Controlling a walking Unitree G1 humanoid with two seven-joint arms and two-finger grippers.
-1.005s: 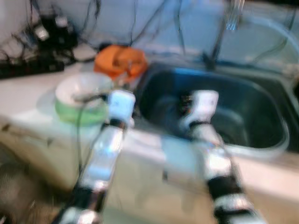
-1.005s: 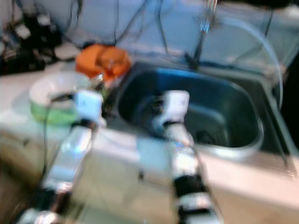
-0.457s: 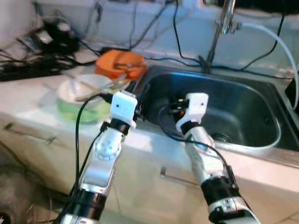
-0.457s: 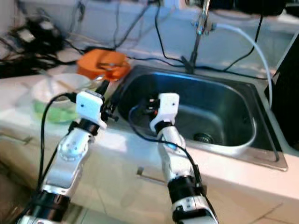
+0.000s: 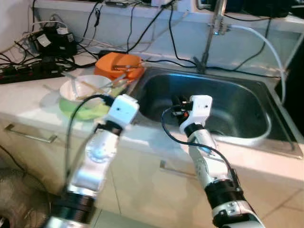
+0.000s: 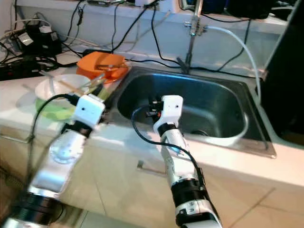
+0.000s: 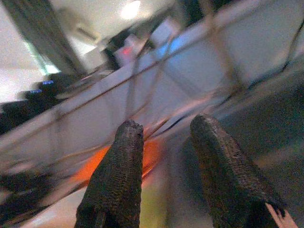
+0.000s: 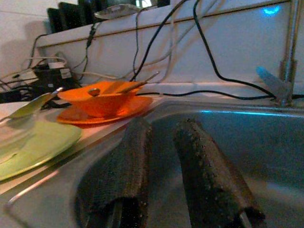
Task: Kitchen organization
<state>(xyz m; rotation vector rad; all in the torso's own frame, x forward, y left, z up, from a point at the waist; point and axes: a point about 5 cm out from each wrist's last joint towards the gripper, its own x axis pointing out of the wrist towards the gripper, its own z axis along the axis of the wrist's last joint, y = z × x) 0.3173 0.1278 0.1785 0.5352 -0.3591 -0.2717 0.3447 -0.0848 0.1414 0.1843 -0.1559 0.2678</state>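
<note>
**A:** What dishes are out, and where?

**B:** An orange bowl sits on an orange plate on the white counter, just beside the steel sink at its 10 o'clock corner. Utensils stick out of the bowl. At 7 o'clock from it, a white bowl with chopsticks across it rests on a pale green plate.

**A:** And the grippers?

**B:** The right gripper hangs over the sink's near-left part, its two black fingers a narrow gap apart, nothing between them. The left gripper is above the counter edge between the green plate and the sink; its fingers are also slightly parted and bare, though that view is blurred.

**A:** Anything else?

**B:** A faucet at the sink's 12 o'clock, with a white hose running off towards 3 o'clock. Black cables trail along the back wall to a power strip at 9 o'clock.
</note>
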